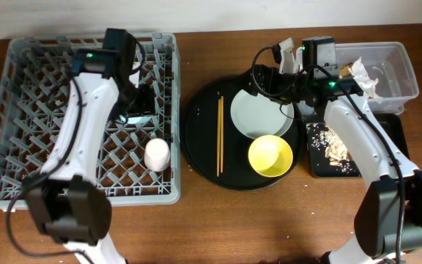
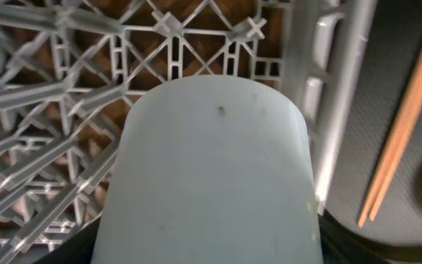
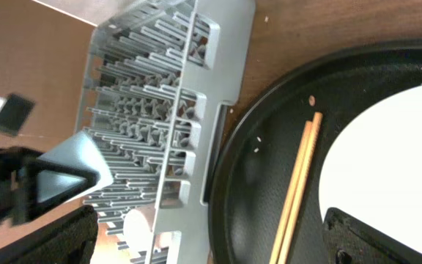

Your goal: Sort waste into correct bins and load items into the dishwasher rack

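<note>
My left gripper (image 1: 138,101) is shut on the light blue cup (image 2: 211,169) and holds it over the right side of the grey dishwasher rack (image 1: 20,139). The cup also shows in the right wrist view (image 3: 79,165). The pink cup (image 1: 157,155) stands in the rack. My right gripper (image 1: 264,79) is open and empty above the far edge of the grey-green plate (image 1: 258,114). The yellow bowl (image 1: 270,155) and two chopsticks (image 1: 220,136) lie near the plate. Tissue and wrapper (image 1: 363,73) sit in the clear tub (image 1: 398,70). Crumbs (image 1: 334,143) lie in the shallow black tray (image 1: 387,136).
The plate, bowl and chopsticks rest on a large round black tray (image 1: 200,139) between the rack and the bins. The rack's right wall (image 2: 328,110) stands close beside this tray. Bare wooden table (image 1: 269,220) runs along the front.
</note>
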